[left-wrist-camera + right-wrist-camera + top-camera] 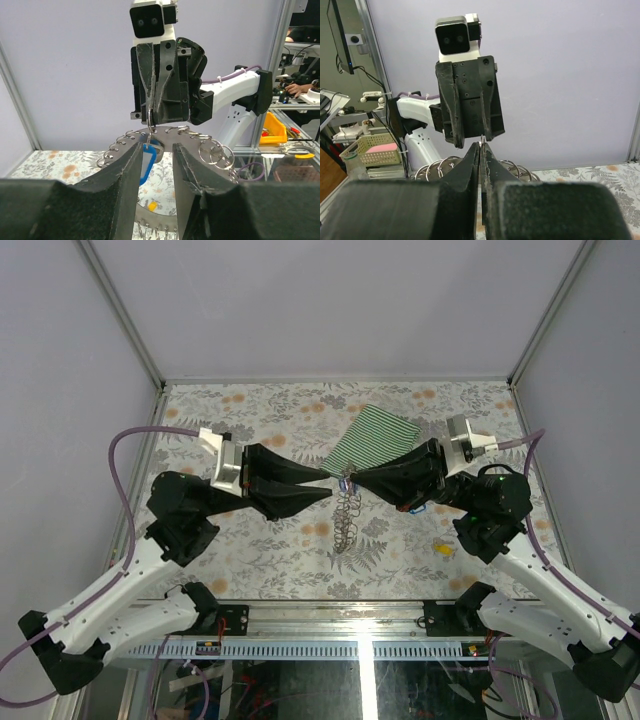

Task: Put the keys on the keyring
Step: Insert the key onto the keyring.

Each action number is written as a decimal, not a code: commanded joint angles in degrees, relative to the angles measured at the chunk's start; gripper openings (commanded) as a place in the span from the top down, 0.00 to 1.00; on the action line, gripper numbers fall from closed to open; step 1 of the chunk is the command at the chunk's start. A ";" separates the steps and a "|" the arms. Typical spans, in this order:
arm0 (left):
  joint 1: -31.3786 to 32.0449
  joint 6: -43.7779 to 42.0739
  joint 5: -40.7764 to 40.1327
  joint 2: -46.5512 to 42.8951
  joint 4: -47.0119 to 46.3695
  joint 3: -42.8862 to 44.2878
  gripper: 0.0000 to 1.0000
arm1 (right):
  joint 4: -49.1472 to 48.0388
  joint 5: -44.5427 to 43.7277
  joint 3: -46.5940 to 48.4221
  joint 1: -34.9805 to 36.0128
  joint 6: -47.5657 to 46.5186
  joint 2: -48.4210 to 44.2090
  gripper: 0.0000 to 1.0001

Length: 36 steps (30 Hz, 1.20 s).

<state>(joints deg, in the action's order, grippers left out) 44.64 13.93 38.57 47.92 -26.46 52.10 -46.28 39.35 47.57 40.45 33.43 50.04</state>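
1. The right hand (pixel 356 480) is pressed together on a top loop of the keyring (pixel 345 520), a silvery coil that hangs from it over the middle of the worktop (pixel 260 540).
2. The left hand (pixel 327 485) faces it tip to tip from the left, with its fingers spread apart.
3. A blue key (pixel 146 162) dangles from the keyring in the gap between the left fingers; I cannot tell whether it touches them.
4. A yellow key (pixel 440 550) lies on the worktop at the near right, well apart from the keyring.
5. A green-and-white striped cloth (pixel 378 435) lies on the far side, behind both hands.
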 commanded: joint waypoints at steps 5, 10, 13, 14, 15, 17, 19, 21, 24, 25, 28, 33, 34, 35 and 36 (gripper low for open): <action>1.01 5.49 3.07 3.30 -10.52 -0.37 0.67 | -4.69 1.59 1.56 -0.28 -2.75 -1.35 1.00; 1.79 5.21 2.45 4.13 -10.96 -0.18 0.67 | -4.60 1.93 1.55 -0.29 -2.84 -1.26 1.00; 2.10 5.05 2.09 4.73 -11.28 -0.07 0.68 | -4.72 2.28 1.67 -0.28 -2.77 -1.08 1.00; 2.22 4.96 2.01 4.99 -11.40 0.00 0.68 | -4.84 2.30 1.65 -0.28 -2.80 -1.07 1.00; 2.27 4.92 1.87 5.22 -11.49 0.09 0.68 | -4.93 2.38 1.65 -0.28 -2.69 -1.01 1.00; 2.41 4.83 1.77 5.57 -11.51 0.31 0.69 | -5.12 2.48 1.54 -0.28 -2.62 -1.00 1.00; 2.48 4.68 1.54 5.88 -11.51 0.42 0.70 | -5.22 2.69 1.65 -0.30 -2.59 -0.99 1.00; 2.47 4.60 1.28 6.06 -11.51 0.48 0.70 | -5.22 2.87 1.65 -0.28 -2.58 -0.95 1.00; 2.56 4.53 1.28 6.26 -11.51 0.65 0.71 | -5.21 3.18 1.71 -0.28 -2.58 -1.00 1.00; 2.55 4.49 1.25 6.37 -11.51 0.72 0.72 | -5.29 3.25 1.73 -0.30 -2.58 -0.93 1.00; 2.60 4.44 1.13 6.48 -11.68 0.92 0.73 | -5.31 3.60 1.73 -0.28 -2.56 -0.82 1.00; 2.69 3.90 0.61 5.78 -11.43 0.52 0.74 | -4.78 3.04 1.62 -0.28 -3.20 -1.35 1.00; 2.66 3.67 0.23 5.35 -11.36 0.27 0.73 | -4.52 2.95 1.67 -0.28 -3.42 -1.54 1.00; 2.69 3.43 -0.32 4.73 -11.17 0.02 0.73 | -4.26 2.86 1.69 -0.32 -3.64 -1.65 1.00; 2.69 3.10 -0.77 4.21 -10.96 -0.23 0.72 | -4.11 2.83 1.73 -0.29 -3.83 -1.77 1.00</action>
<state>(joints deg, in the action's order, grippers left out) 46.92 18.44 40.14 54.04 -34.72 51.75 -46.59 42.72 47.57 40.42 31.18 50.00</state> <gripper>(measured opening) 0.269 0.009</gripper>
